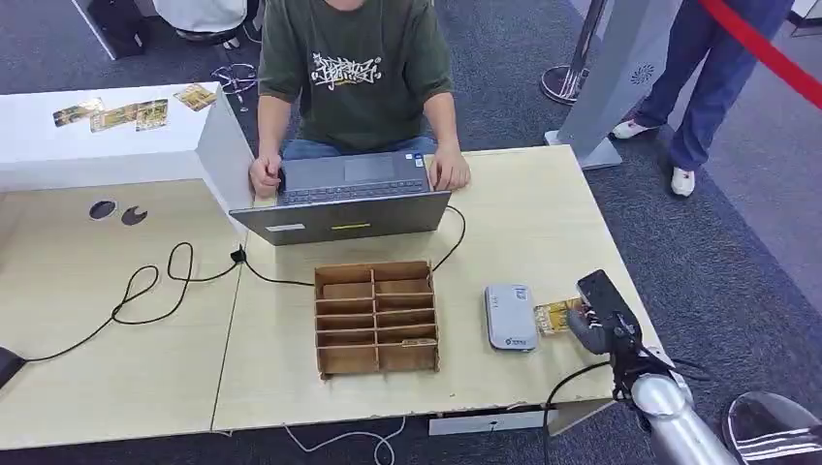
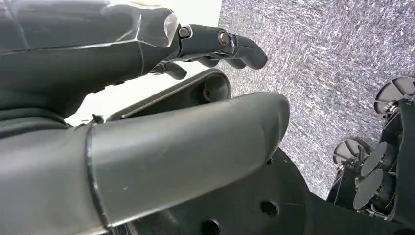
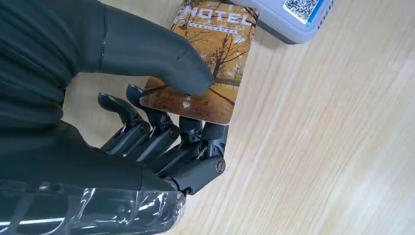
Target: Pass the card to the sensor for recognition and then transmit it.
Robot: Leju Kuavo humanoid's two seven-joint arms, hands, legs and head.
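Note:
My right hand (image 1: 598, 320) hovers near the right edge of the wooden table (image 1: 543, 203), just right of the grey card sensor (image 1: 510, 316). It pinches a hotel card (image 3: 208, 61) printed with an autumn scene, thumb on top and fingers (image 3: 161, 129) underneath. The card (image 1: 556, 316) points toward the sensor (image 3: 286, 14), its far end close to the sensor's edge. My left hand (image 2: 147, 63) hangs over the grey carpet with its fingers (image 2: 230, 46) loosely curled and nothing in them.
A wooden slotted box (image 1: 376, 316) stands left of the sensor. A person (image 1: 354, 77) sits behind an open laptop (image 1: 344, 199) at the table's far side. A black cable (image 1: 155, 286) runs across the left tabletop. Several cards (image 1: 126, 114) lie on a white surface, far left.

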